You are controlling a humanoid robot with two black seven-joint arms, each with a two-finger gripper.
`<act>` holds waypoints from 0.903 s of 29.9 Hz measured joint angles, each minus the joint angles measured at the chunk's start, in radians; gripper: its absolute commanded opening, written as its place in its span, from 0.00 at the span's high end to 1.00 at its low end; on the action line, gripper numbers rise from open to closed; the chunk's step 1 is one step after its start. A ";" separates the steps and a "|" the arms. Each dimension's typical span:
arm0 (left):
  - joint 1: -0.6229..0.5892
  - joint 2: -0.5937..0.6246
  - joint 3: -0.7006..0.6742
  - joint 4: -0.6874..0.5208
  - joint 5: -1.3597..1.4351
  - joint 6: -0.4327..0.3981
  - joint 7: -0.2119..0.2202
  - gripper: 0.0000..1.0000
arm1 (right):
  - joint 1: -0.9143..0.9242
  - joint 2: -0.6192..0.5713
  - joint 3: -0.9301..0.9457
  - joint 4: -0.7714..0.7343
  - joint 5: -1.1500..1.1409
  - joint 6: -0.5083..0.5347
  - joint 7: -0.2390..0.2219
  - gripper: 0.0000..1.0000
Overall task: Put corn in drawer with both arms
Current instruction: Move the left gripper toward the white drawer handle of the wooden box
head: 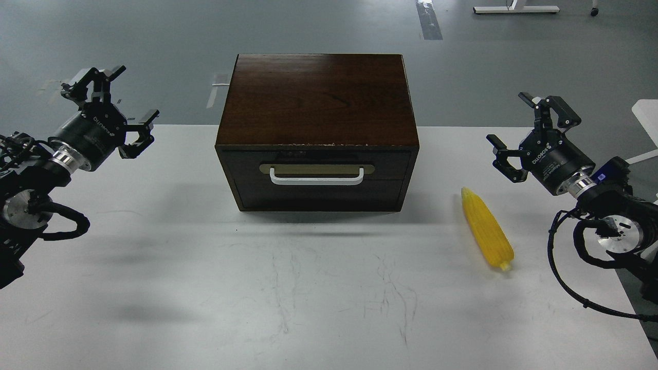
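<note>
- The white worktop [318,288] is scuffed with fine scratches toward its near edge.
- The corn [486,229] lies flat near the right edge, tip pointing away from me.
- My right end effector [520,128] hovers above the right edge, fingers spread wide, holding nothing.
- My left end effector [119,98] hangs over the far left corner, also wide open and empty.
- The drawer [316,177] sits closed in the dark box [317,97] at the far edge, centred.
- Grey floor [154,36] lies beyond.

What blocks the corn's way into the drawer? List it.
The drawer itself: it is shut, its front flush in the box, so the corn lying on the table to the box's right cannot go in. Both grippers, left and right, hang open, apart from everything.
</note>
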 measured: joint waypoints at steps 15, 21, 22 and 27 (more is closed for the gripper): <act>-0.032 0.016 -0.004 0.007 0.009 0.000 0.007 0.02 | 0.006 -0.001 0.000 0.001 0.000 0.000 0.000 0.00; -0.138 0.058 0.009 -0.006 0.164 0.000 0.017 0.02 | 0.008 -0.002 -0.003 0.001 0.000 0.000 0.000 0.00; -0.160 0.060 0.009 -0.013 0.202 0.000 0.017 0.02 | 0.008 -0.003 -0.003 0.001 0.000 0.000 0.000 0.00; -0.285 0.091 0.007 -0.108 0.324 0.000 0.013 0.02 | 0.008 -0.003 -0.003 0.002 0.000 0.000 0.000 0.00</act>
